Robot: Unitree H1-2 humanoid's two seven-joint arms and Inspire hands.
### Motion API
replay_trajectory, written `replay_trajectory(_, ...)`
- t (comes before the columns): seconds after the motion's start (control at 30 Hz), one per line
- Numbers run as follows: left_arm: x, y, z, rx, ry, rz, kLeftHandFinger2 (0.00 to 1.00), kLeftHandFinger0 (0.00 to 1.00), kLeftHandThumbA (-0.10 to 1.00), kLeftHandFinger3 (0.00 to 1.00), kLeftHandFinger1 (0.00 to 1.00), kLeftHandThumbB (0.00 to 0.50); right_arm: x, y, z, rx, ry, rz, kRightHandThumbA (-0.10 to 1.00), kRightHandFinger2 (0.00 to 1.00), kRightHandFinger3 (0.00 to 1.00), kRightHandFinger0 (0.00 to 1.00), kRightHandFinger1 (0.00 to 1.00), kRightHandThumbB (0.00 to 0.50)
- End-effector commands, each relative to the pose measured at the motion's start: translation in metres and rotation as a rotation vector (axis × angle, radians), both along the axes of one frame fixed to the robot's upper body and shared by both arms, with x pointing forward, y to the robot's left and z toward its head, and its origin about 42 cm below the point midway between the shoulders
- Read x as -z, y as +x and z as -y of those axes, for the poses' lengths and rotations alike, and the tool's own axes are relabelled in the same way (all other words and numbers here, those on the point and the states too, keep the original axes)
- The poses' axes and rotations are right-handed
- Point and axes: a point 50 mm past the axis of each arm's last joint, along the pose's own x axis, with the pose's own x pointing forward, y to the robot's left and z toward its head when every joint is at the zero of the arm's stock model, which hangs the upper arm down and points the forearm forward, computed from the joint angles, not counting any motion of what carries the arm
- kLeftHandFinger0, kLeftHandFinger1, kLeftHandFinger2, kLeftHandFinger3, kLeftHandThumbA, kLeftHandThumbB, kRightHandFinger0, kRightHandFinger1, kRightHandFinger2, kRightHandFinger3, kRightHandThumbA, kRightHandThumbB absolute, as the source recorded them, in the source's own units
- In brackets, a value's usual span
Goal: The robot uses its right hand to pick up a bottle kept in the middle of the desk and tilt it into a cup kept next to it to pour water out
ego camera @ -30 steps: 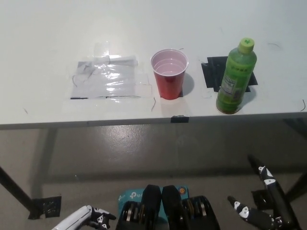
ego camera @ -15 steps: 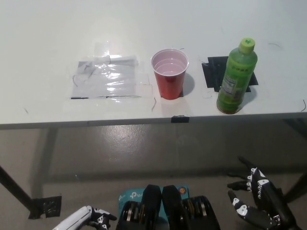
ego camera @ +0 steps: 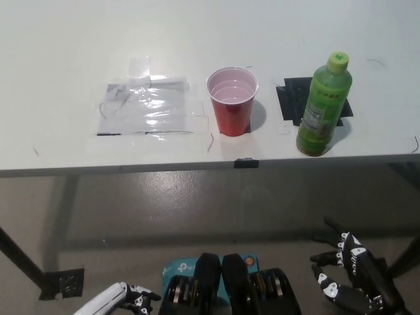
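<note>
A green bottle [ego camera: 323, 106] with a green cap stands upright on the white desk [ego camera: 197, 39], just in front of a patch of black tape near the front edge at the right. A red cup [ego camera: 231, 100] with a pale inside stands upright to its left, a short gap between them. My black right hand [ego camera: 351, 272] hangs at the bottom right, about level with the desk top and apart from the bottle, its fingers spread and holding nothing. My white left hand [ego camera: 121, 298] rests at the bottom left edge, only partly in view.
A clear plastic sheet [ego camera: 147, 108] is taped flat to the desk left of the cup. A small black tape tab [ego camera: 245, 163] marks the desk's front edge. A dark table leg [ego camera: 26, 266] crosses the floor at lower left.
My right hand's fingers, stretched upward a second ago, have curled in and the hand sits lower and more compact. Bottle, cup and left hand have not moved.
</note>
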Motion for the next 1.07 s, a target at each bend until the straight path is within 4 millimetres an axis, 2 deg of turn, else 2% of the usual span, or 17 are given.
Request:
replay_trajectory(0.0, -0.0083, -0.0019, 0.0007, 0.025, -0.006, 0.046, 0.79, 0.78, 0.98, 0.97, 0.74, 0.390, -0.0101, -0.0001, 0.0020, -0.032, -0.014, 0.035, 0.53, 0.82, 1.00, 0.63, 0.63, 0.107)
replay_trajectory(0.1, -0.0075, -0.0015, 0.0007, 0.028, -0.003, 0.041, 0.79, 0.78, 0.99, 0.98, 0.75, 0.396, -0.0091, -0.0002, 0.0019, -0.029, -0.021, 0.029, 0.57, 0.84, 1.00, 0.64, 0.66, 0.122)
replay_trajectory(0.2, -0.0107, 0.0028, 0.0021, 0.028, 0.001, 0.055, 0.79, 0.79, 0.99, 0.98, 0.75, 0.395, -0.0124, 0.0021, 0.0024, -0.022, -0.028, 0.036, 0.55, 0.88, 1.00, 0.66, 0.69, 0.101)
replay_trajectory(0.23, -0.0102, 0.0029, 0.0019, 0.027, 0.002, 0.051, 0.78, 0.79, 1.00, 0.97, 0.75, 0.419, -0.0116, 0.0020, 0.0020, -0.011, -0.028, 0.033, 0.56, 0.97, 1.00, 0.70, 0.78, 0.114)
replay_trajectory(0.3, -0.0110, 0.0026, 0.0022, 0.026, 0.008, 0.055, 0.78, 0.79, 1.00, 0.97, 0.74, 0.424, -0.0115, 0.0020, 0.0013, -0.005, -0.025, 0.032, 0.56, 0.99, 1.00, 0.70, 0.79, 0.108)
replay_trajectory(0.37, -0.0114, 0.0026, 0.0023, 0.025, 0.009, 0.051, 0.78, 0.79, 1.00, 0.98, 0.74, 0.428, -0.0114, 0.0021, 0.0012, -0.004, -0.027, 0.035, 0.58, 0.97, 1.00, 0.68, 0.75, 0.121)
replay_trajectory(0.47, -0.0108, 0.0029, 0.0021, 0.022, 0.011, 0.053, 0.78, 0.78, 1.00, 0.98, 0.73, 0.427, -0.0107, 0.0028, 0.0017, -0.004, -0.047, 0.042, 0.61, 1.00, 1.00, 0.71, 0.80, 0.119)
replay_trajectory(0.57, -0.0112, 0.0029, 0.0023, 0.026, 0.020, 0.060, 0.78, 0.78, 1.00, 0.98, 0.73, 0.417, -0.0113, 0.0024, 0.0014, 0.001, -0.043, 0.030, 0.61, 1.00, 1.00, 0.74, 0.82, 0.119)
replay_trajectory(0.63, -0.0110, 0.0030, 0.0022, 0.026, 0.014, 0.055, 0.77, 0.77, 1.00, 0.98, 0.73, 0.431, -0.0115, 0.0022, 0.0014, 0.000, -0.043, 0.035, 0.59, 1.00, 1.00, 0.74, 0.82, 0.099)
replay_trajectory(0.7, -0.0110, 0.0031, 0.0020, 0.026, 0.011, 0.053, 0.78, 0.77, 1.00, 0.98, 0.73, 0.434, -0.0116, 0.0022, 0.0014, 0.001, -0.046, 0.038, 0.58, 1.00, 1.00, 0.74, 0.82, 0.099)
replay_trajectory(0.77, -0.0112, 0.0029, 0.0020, 0.025, 0.010, 0.053, 0.78, 0.76, 1.00, 0.97, 0.73, 0.430, -0.0116, 0.0021, 0.0018, 0.000, -0.051, 0.047, 0.58, 1.00, 1.00, 0.76, 0.83, 0.089)
replay_trajectory(0.8, -0.0113, 0.0030, 0.0019, 0.027, 0.014, 0.052, 0.78, 0.76, 1.00, 0.97, 0.73, 0.428, -0.0110, 0.0025, 0.0025, -0.002, -0.049, 0.046, 0.59, 1.00, 1.00, 0.81, 0.88, 0.090)
replay_trajectory(0.83, -0.0112, 0.0031, 0.0019, 0.028, 0.017, 0.050, 0.78, 0.76, 1.00, 0.97, 0.73, 0.427, -0.0112, 0.0024, 0.0027, 0.000, -0.051, 0.042, 0.59, 1.00, 1.00, 0.83, 0.89, 0.089)
replay_trajectory(1.03, -0.0113, 0.0022, 0.0017, 0.009, 0.003, 0.034, 0.79, 0.78, 0.98, 0.98, 0.75, 0.426, -0.0117, 0.0028, 0.0036, 0.000, -0.052, 0.046, 0.58, 1.00, 1.00, 0.82, 0.86, 0.085)
